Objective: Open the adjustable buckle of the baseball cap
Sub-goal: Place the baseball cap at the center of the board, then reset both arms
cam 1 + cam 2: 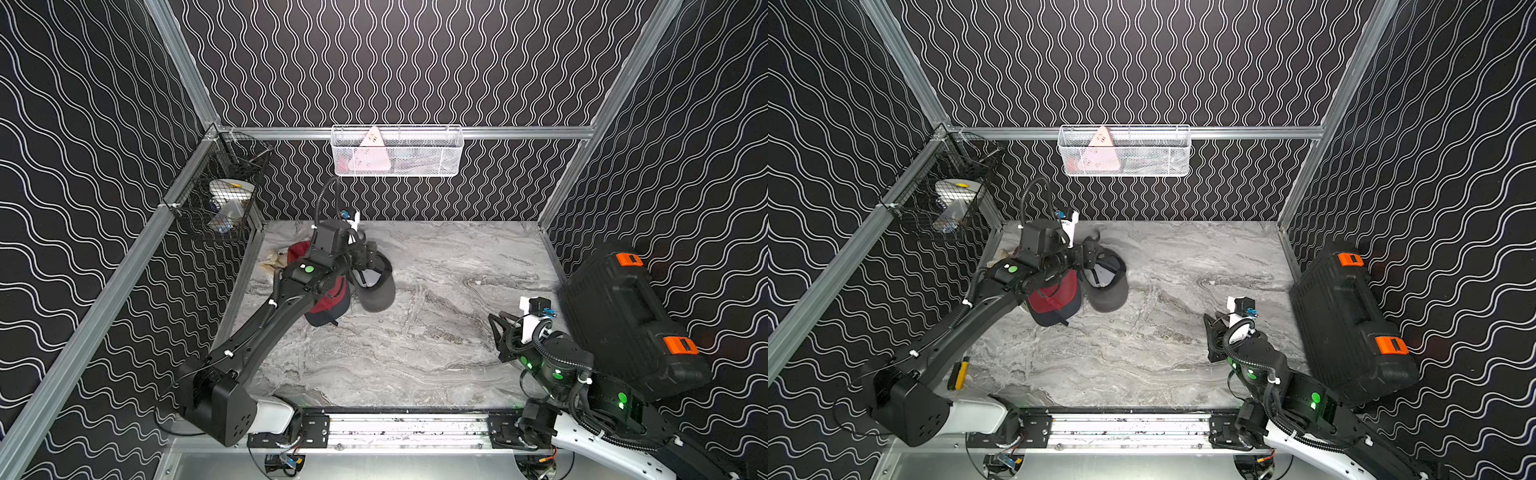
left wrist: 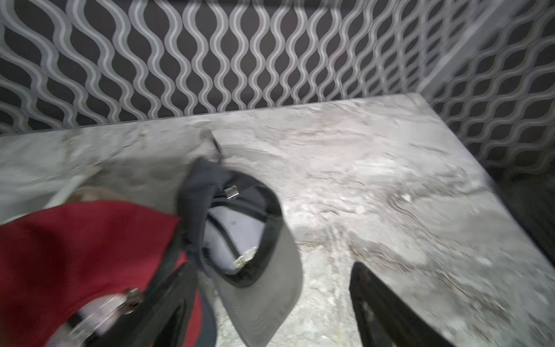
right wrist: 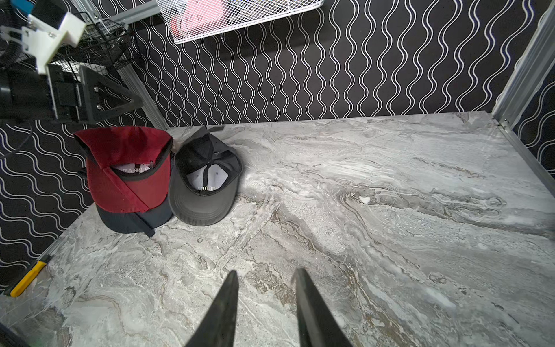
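Two baseball caps lie upside down, side by side, at the back left of the marble table. One is dark grey and black [image 1: 376, 293] [image 3: 204, 180], the other red with a navy brim [image 1: 332, 297] [image 3: 126, 174]. In the left wrist view a small metal buckle [image 2: 232, 192] shows on the dark cap's rear strap, and the strap's loose end [image 2: 214, 147] sticks up behind it. My left gripper [image 1: 374, 259] [image 2: 271, 267] hangs over the dark cap, open, holding nothing. My right gripper [image 1: 498, 336] [image 3: 266, 272] stands open and empty over bare table at the front right.
A black tool case [image 1: 623, 316] with orange latches leans at the right edge. A white wire basket [image 1: 397, 151] hangs on the back wall, a black one [image 1: 220, 199] on the left rail. A yellow-handled tool [image 1: 958, 372] lies at the table's left edge.
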Controlling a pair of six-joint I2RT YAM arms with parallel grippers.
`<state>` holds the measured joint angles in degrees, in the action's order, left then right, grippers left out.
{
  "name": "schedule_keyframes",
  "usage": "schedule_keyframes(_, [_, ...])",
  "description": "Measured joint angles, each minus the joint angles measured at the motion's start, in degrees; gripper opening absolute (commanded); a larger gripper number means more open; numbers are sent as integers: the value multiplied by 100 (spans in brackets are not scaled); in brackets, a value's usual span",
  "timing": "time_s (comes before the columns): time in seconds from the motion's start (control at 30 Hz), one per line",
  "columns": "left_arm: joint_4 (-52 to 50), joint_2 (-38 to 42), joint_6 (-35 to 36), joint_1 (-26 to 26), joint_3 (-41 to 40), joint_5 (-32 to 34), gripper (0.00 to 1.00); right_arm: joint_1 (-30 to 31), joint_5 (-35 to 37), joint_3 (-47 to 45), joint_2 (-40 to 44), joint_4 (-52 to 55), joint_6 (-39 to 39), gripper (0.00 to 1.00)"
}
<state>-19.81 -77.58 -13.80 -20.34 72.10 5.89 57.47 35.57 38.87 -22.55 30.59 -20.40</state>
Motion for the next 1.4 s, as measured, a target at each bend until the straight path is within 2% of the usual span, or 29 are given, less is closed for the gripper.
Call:
schedule_keyframes(0.13, [195, 413, -133, 98, -549, 365, 97, 0, 157, -7, -103, 15, -61, 43])
schedule_keyframes(0.23, [522, 970, -151, 103, -1318, 619, 99, 0, 472, -26, -186, 37, -153, 47])
schedule_keyframes(0.5, [1296, 2555, -92, 111, -3126, 1762, 99, 0, 2037, -170, -400, 177, -424, 65])
schedule_keyframes(0.63, [1386, 2793, 46, 111, -3565, 2262, 99, -44, 2739, -562, -439, 101, -498, 73])
schedule_keyframes(0.73, [1556, 2879, 173, 114, -3989, 2470, 99, -136, 2979, -1058, -693, -407, -166, 77])
schedule_keyframes(0.87, [1930, 2789, 197, 114, -4535, 2767, 99, -826, 2872, -1316, -1386, -981, 136, 79])
schedule_keyframes(1.0, [2199, 2343, 203, 138, -4656, 3112, 99, -2124, 2129, -1309, -1932, -1421, 203, 82])
schedule_keyframes(1.1, [2406, 1989, 284, 223, -4656, 3292, 99, -2728, 1569, -1397, -2393, -1696, 247, 84])
schedule_keyframes(1.27, [2568, 1429, 179, 461, -4651, 3355, 99, -3274, 931, -1497, -3178, -2070, 267, 86])
schedule_keyframes(1.4, [2861, 1051, 101, 730, -4684, 3233, 99, -3560, 702, -1580, -3595, -2409, 236, 86])
